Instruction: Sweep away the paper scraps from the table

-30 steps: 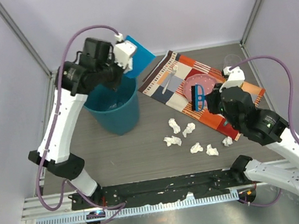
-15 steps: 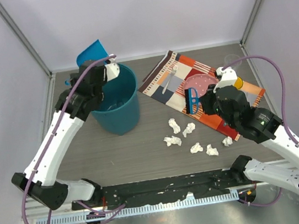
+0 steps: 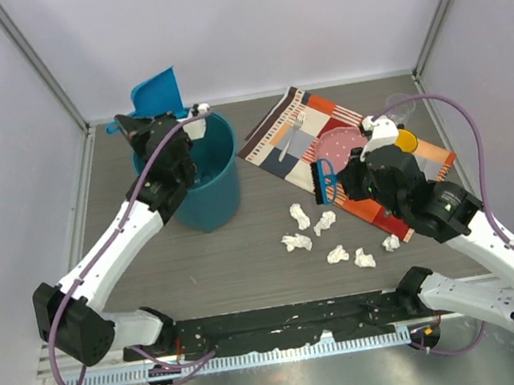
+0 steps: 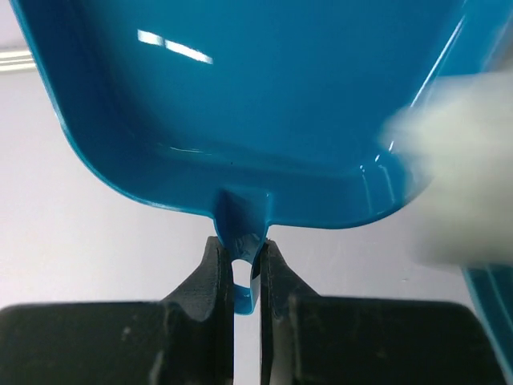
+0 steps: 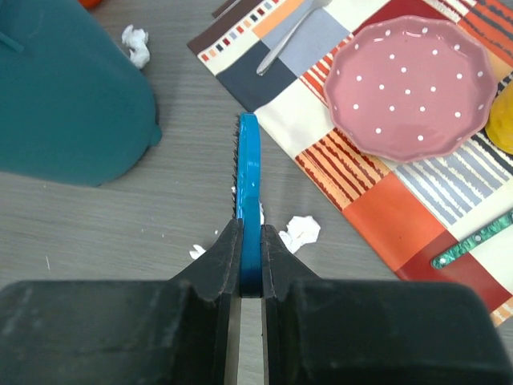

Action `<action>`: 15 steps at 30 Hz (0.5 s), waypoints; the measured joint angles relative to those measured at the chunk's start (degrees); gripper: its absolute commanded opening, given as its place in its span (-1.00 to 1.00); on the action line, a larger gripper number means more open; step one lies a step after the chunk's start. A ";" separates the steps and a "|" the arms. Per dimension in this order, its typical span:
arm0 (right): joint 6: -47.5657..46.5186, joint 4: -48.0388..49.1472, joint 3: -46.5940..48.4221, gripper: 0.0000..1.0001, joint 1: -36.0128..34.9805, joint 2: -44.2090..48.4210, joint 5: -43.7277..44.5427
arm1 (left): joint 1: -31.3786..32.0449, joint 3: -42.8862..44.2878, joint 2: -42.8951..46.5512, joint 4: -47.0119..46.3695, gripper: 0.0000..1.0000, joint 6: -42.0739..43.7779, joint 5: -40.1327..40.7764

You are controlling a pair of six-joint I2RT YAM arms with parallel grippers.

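Several paper scraps [image 3: 324, 222] lie on the dark table [image 3: 239, 271] in a loose cluster between the bin and the placemat; three show in the right wrist view [image 5: 303, 231]. My left gripper [image 3: 139, 126] [image 4: 247, 257] is shut on the handle tab of the blue dustpan [image 3: 156, 95] [image 4: 240, 96], held raised behind the bin's far left rim. A blurred white shape [image 4: 457, 160] lies at the pan's right edge. My right gripper [image 3: 339, 182] [image 5: 251, 241] is shut on a blue brush [image 3: 323, 179] [image 5: 248, 176], held above the scraps at the placemat's near-left edge.
A teal bin [image 3: 199, 177] [image 5: 64, 88] stands at the left. The striped orange placemat [image 3: 274, 142] carries a pink dotted plate [image 3: 336, 143] [image 5: 409, 88], a fork [image 3: 294, 132] [image 5: 288, 40] and a yellow object [image 3: 406, 141]. Pale walls surround the table.
My left arm swung the dustpan from the bin's right side, over it, to behind its far left rim. My right gripper moved the brush slightly left.
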State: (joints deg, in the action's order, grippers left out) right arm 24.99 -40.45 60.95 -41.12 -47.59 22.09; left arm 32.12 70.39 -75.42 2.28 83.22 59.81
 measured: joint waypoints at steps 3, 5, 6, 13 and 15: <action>0.44 -2.47 1.49 -0.99 0.00 -2.10 0.00 | 0.00 -3.45 0.11 -10.64 -1.00 8.11 0.98; 0.70 -3.87 1.70 -0.99 0.00 -2.69 0.59 | 0.00 -5.25 0.20 -15.78 -1.00 12.17 1.40; 0.74 -4.57 1.73 -0.99 0.00 -2.78 0.87 | 0.02 -5.81 0.28 -17.33 -1.00 13.46 1.66; 3.34 -11.74 4.59 -0.98 0.00 -6.54 4.90 | 0.02 3.67 -0.17 -3.74 -1.00 2.67 1.77; 4.24 -13.75 4.96 -0.98 0.02 -8.44 6.62 | -0.04 18.32 -1.92 16.24 -1.00 -11.26 -3.23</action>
State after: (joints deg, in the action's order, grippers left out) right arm 29.23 -54.19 65.91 -41.10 -56.03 28.71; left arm 32.08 88.71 -77.34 18.52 71.96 56.58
